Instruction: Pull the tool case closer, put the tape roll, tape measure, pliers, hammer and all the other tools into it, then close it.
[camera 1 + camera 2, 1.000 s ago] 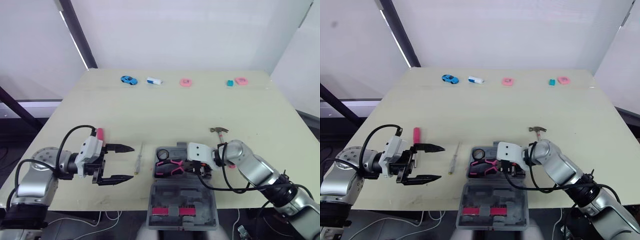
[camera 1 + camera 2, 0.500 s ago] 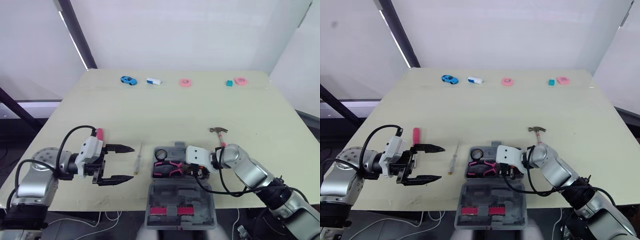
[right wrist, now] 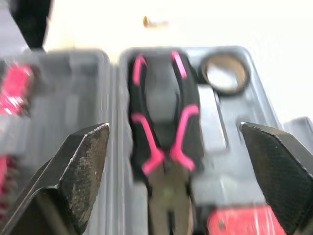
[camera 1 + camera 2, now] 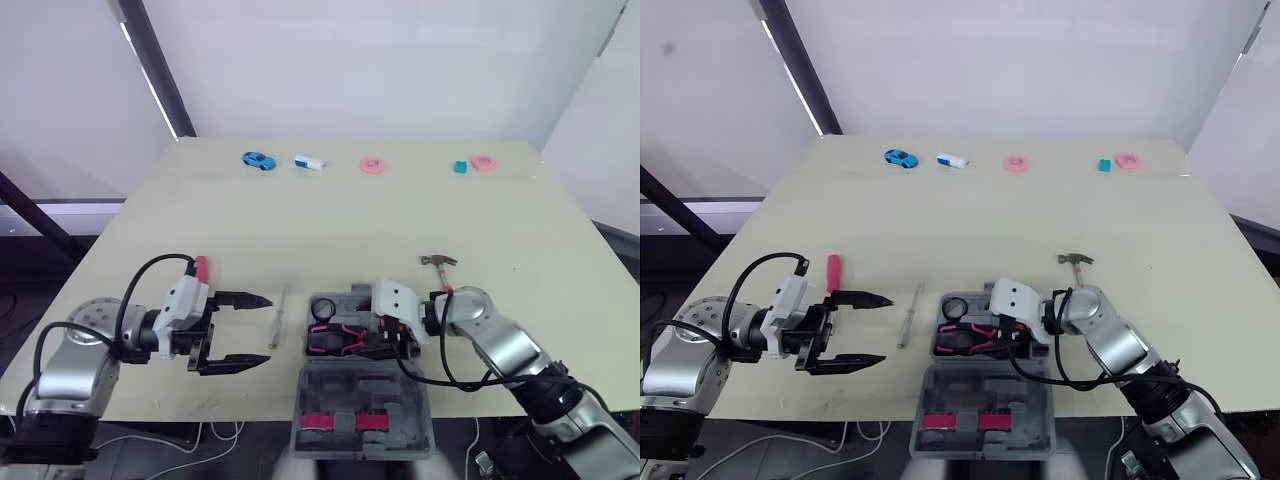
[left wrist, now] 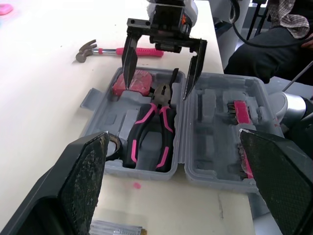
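Note:
The grey tool case (image 4: pixel 352 372) lies open at the table's front edge, with its lid toward me. In its tray are black-and-pink pliers (image 4: pixel 338 336), a tape roll (image 4: pixel 322 307) and a pink tape measure (image 5: pixel 132 83). My right gripper (image 4: pixel 372 341) hovers open just above the pliers (image 3: pixel 164 142), its fingers on either side of their head. The hammer (image 4: pixel 440 264) lies on the table behind that arm. A slim screwdriver (image 4: pixel 277 316) lies left of the case. My left gripper (image 4: pixel 265 330) stands open and empty beside it, and a pink-handled tool (image 4: pixel 199 267) lies behind it.
Small toys line the far edge: a blue car (image 4: pixel 257 159), a white piece (image 4: pixel 308 162), two pink rings (image 4: pixel 372 165) (image 4: pixel 483 161) and a teal block (image 4: pixel 459 167). The case lid (image 4: pixel 360 412) overhangs the front edge. A person in dark clothes (image 5: pixel 266 51) sits off to my right.
My right gripper has tilted and shifted slightly over the case tray. The pliers stay in the tray. The left gripper has not moved.

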